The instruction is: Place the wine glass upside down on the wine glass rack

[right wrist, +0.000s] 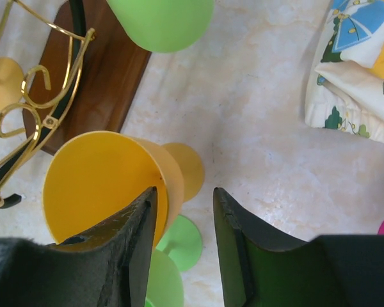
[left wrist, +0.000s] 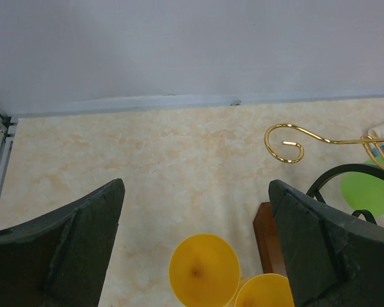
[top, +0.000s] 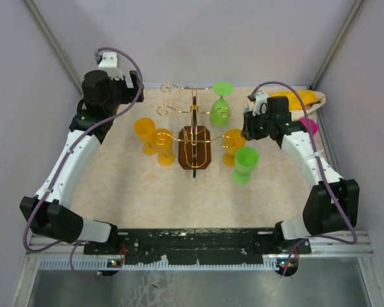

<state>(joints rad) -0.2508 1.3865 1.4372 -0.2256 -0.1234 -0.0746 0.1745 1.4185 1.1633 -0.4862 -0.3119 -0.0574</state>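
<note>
right end effector [right wrist: 184, 199] straddles yellow glass [right wrist: 96, 182]

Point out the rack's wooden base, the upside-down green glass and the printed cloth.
wooden base [right wrist: 109, 77], right wrist view, bare brown top.
upside-down green glass [top: 217, 117], top view, its bowl.
printed cloth [right wrist: 349, 70], right wrist view, a white fold.

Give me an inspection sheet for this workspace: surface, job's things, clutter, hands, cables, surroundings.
Surface: beige marbled table, no spills seen.
Job's things: gold rack centre, green glass hung upside down; two yellow glasses left, yellow glass and second green glass right.
Clutter: printed cloth, pink object, far right.
Hands: left hand open, empty; right hand open astride that yellow glass's rim.
Cables: purple cables looped along both arms.
Surroundings: plain pale walls.
</note>
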